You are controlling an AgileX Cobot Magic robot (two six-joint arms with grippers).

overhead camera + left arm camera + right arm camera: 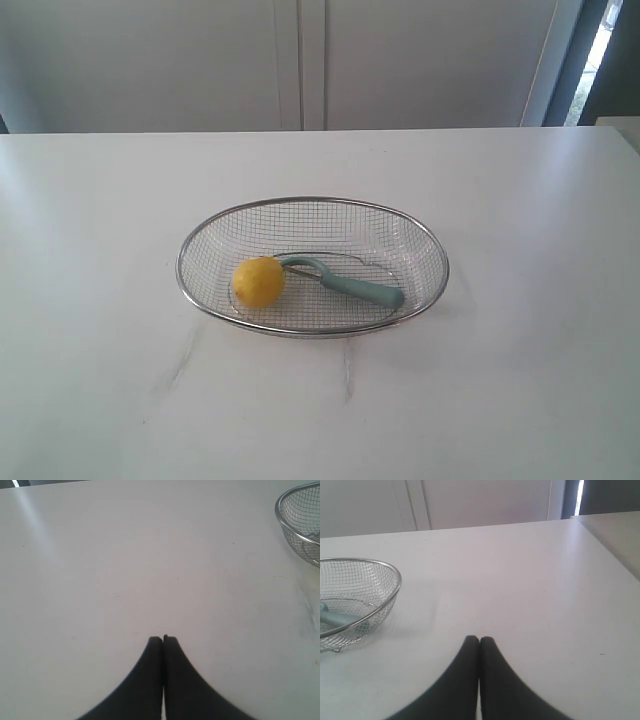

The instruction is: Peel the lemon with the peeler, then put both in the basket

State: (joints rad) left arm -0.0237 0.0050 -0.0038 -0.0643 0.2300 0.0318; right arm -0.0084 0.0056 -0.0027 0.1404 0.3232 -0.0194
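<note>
The wire-mesh basket (pixel 432 245) stands in the middle of the white table. Inside it the yellow lemon (pixel 258 282) lies at the left, and the teal-handled peeler (pixel 355 286) lies beside it, its metal blade head next to the lemon. Neither arm shows in the exterior view. My left gripper (pixel 163 639) is shut with nothing in it, over bare table, with the basket rim (pixel 285 522) off to one side. My right gripper (pixel 479 639) is shut and empty too, apart from the basket (pixel 395 587), through whose mesh the peeler handle (pixel 337 619) shows.
The white table (pixel 120 220) carries faint grey scuff marks (pixel 185 360) in front of the basket. White cabinet doors (pixel 300 60) stand behind the table's far edge. A second pale surface (pixel 615 535) adjoins the table at the far right.
</note>
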